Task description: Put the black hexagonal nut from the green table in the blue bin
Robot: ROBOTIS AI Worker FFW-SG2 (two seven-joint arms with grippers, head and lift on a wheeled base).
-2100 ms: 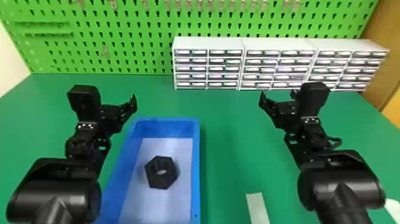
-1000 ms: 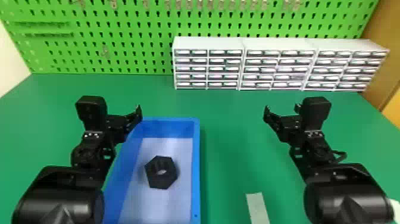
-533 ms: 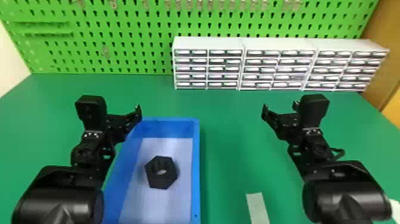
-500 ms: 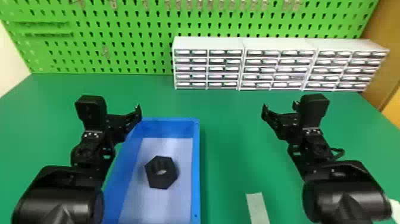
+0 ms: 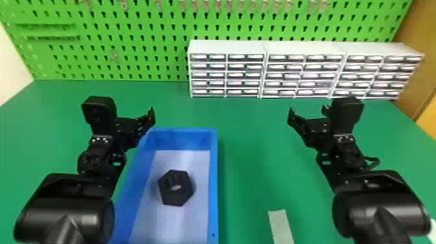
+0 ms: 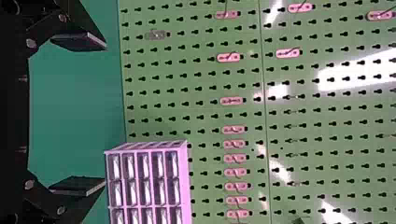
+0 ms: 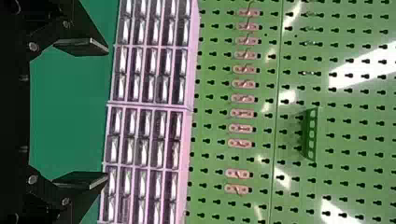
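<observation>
The black hexagonal nut (image 5: 176, 187) lies flat on the floor of the blue bin (image 5: 213, 181), touching none of its walls. My left gripper (image 5: 134, 121) is over the green table (image 5: 246, 155), by the bin's far left corner and beyond the nut. In the left wrist view the left gripper (image 6: 105, 114) is open, its two fingers wide apart with nothing between them. Well to the right of the bin is my right gripper (image 5: 306, 113), above the table. The right wrist view has the right gripper (image 7: 107, 114) open too, holding nothing.
White drawer cabinets (image 5: 227, 69) stand along the back of the table, against a green pegboard (image 5: 129, 39) with small hooks. A pale strip (image 5: 281, 227) lies on the table between the bin and the right arm.
Compared with two seconds ago, both arms have come slightly nearer the robot and shifted a little to the right. Over the last half second they have moved slightly, and the nut has stayed in place.
</observation>
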